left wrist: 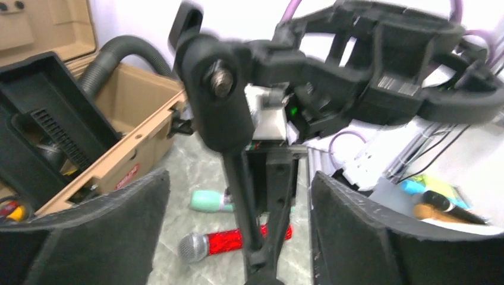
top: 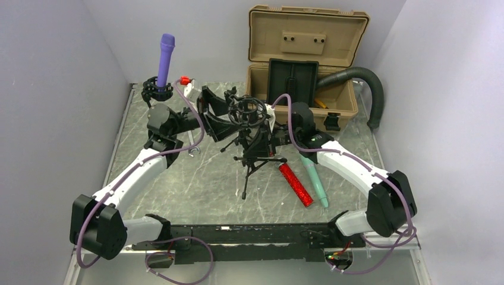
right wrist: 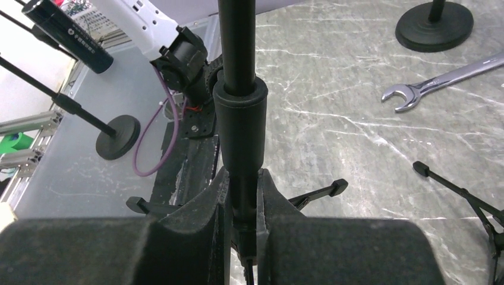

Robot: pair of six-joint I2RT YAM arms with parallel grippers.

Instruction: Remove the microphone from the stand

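A purple microphone [top: 166, 54] stands upright in a black shock mount [top: 157, 91] at the back left, away from both grippers. A black tripod stand [top: 254, 159] in the middle carries an empty-looking ring mount [top: 246, 111]. My left gripper [top: 219, 116] is open just left of that ring mount; in the left wrist view its fingers [left wrist: 95, 237] stand either side of the stand's pole [left wrist: 238, 178] without touching it. My right gripper [right wrist: 242, 202] is shut on the tripod stand's pole [right wrist: 239, 119], seen from above at the pole's right side [top: 270, 135].
A red glitter microphone [top: 295, 184] and a teal microphone [top: 315, 181] lie right of the tripod. A wrench [top: 193, 148] lies to its left. An open tan case [top: 309, 65] with a black tray and a grey hose [top: 371, 89] stands at the back right.
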